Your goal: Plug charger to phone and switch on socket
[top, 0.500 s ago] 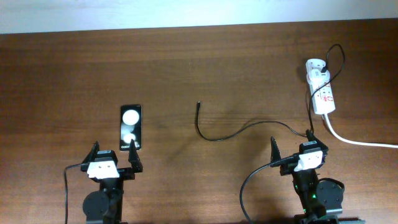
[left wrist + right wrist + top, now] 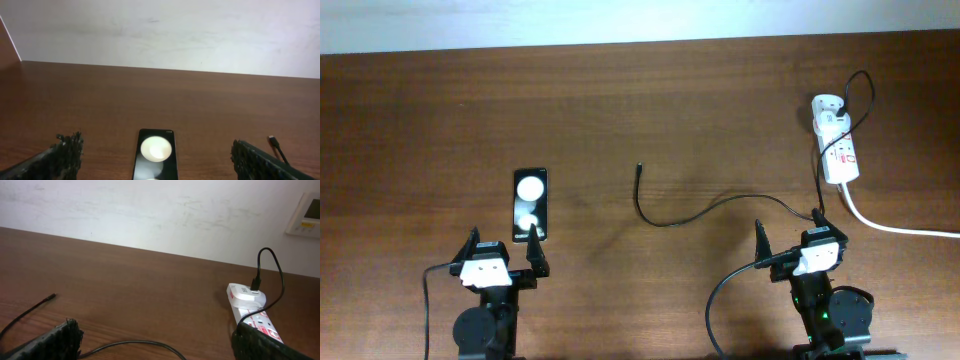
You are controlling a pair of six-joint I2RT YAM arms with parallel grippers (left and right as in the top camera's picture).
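Presently, phone: small black glossy slab [image 2: 530,205] lay left of centre, just ahead of your left gripper [image 2: 503,245].
Charger: thin black cable [image 2: 700,212], its plug tip [image 2: 639,168] free mid-frame, apart from the slab.
Socket: white plastic power strip [image 2: 838,150], upper right.
Jaws: left gripper and right gripper [image 2: 788,232] both stood wide, empty.
Advice: you needed to pinch just behind the plug tip.

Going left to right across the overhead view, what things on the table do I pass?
phone → charger tip → socket
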